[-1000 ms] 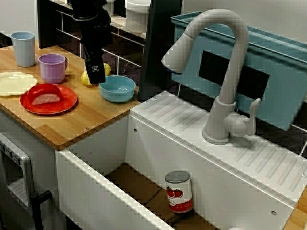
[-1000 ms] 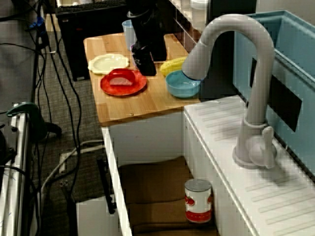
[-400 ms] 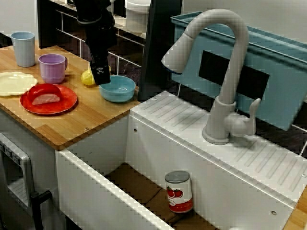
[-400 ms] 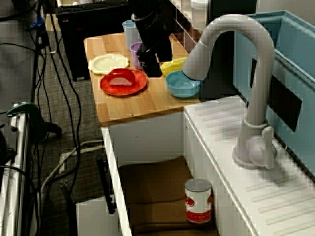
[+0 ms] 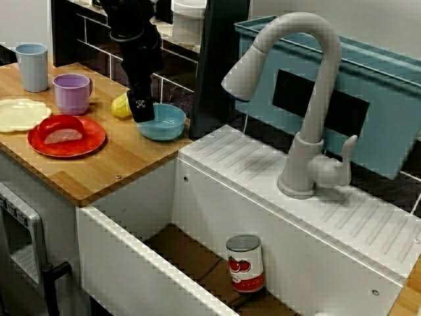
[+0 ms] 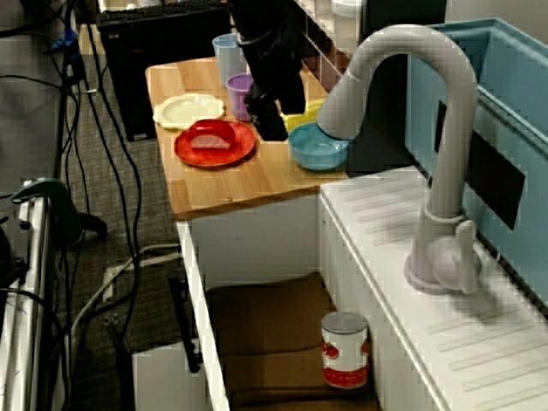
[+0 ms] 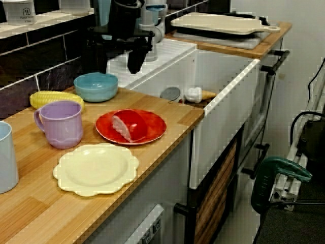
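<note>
The gripper (image 5: 141,108) hangs fingers-down over the wooden counter (image 5: 125,161); whether its jaws are apart or together cannot be told from any view; just under and beside the jaws, on the sink side, sits the blue bowl (image 5: 161,122), its near rim seemingly right at the fingertips, contact unclear; just behind the jaws lies the yellow corn (image 5: 120,105); farther from the jaws, away from the sink, are the red plate (image 5: 66,137) and purple mug (image 5: 71,93); well below the jaws, a tin can (image 5: 245,263) stands in the sink (image 5: 217,197)
</note>
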`<state>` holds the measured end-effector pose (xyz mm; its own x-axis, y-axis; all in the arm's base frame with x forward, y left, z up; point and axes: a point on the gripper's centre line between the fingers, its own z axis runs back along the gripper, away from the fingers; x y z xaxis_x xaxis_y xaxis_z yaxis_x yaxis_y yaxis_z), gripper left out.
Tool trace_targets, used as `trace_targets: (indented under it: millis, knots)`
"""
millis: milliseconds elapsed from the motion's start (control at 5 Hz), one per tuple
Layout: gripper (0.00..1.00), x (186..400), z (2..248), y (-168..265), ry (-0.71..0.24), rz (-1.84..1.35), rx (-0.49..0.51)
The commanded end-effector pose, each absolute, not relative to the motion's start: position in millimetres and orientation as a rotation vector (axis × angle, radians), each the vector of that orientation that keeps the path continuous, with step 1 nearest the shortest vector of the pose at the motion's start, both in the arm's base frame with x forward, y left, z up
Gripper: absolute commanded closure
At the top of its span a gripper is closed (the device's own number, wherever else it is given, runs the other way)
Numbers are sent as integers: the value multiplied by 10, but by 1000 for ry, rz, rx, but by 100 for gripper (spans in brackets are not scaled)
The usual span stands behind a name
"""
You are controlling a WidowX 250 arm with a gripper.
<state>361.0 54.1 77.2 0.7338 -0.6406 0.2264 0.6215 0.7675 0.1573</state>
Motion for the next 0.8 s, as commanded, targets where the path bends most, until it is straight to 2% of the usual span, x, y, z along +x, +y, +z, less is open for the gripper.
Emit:
trace_targets:
  millis: [0, 600]
  knots:
    - [0, 3803, 962, 528, -316, -671, 84]
    - [0, 3816, 848, 475, -291, -667, 94]
